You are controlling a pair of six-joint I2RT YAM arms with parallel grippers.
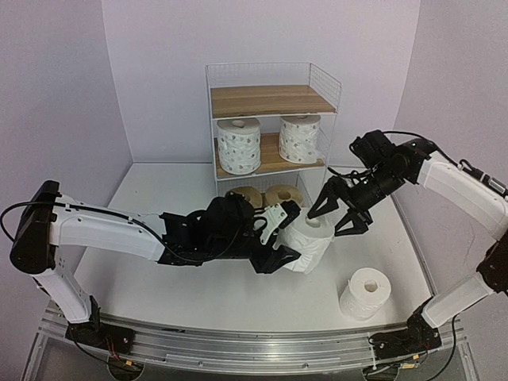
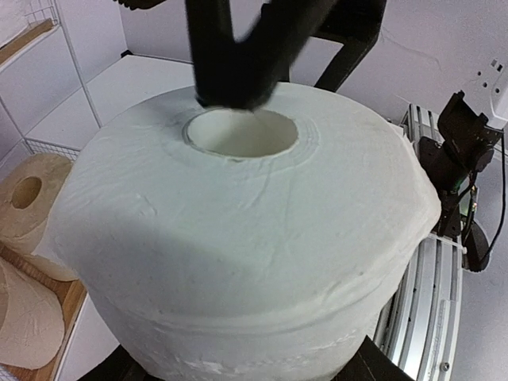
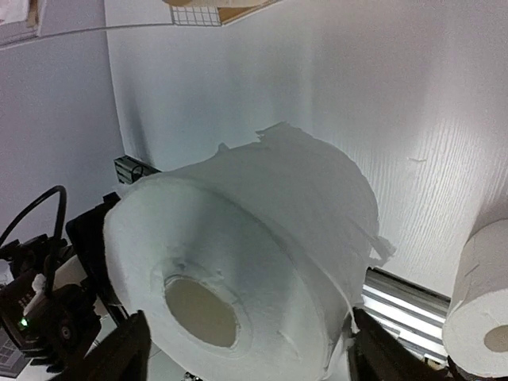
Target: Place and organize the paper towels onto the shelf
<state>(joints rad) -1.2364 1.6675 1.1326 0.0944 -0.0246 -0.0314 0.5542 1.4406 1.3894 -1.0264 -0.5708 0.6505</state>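
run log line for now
left gripper: holds plain roll | right gripper: open above it | shelf: dotted pair, beige pair | spare roll: on table

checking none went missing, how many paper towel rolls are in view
6. Two dotted rolls on the shelf middle board, two beige rolls on its bottom board, one white roll in the left gripper, a second white roll on the table.

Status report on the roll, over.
Left end effector clamped on plain white roll. Right end effector open, poised over its core. Second plain roll on table, away from shelf.
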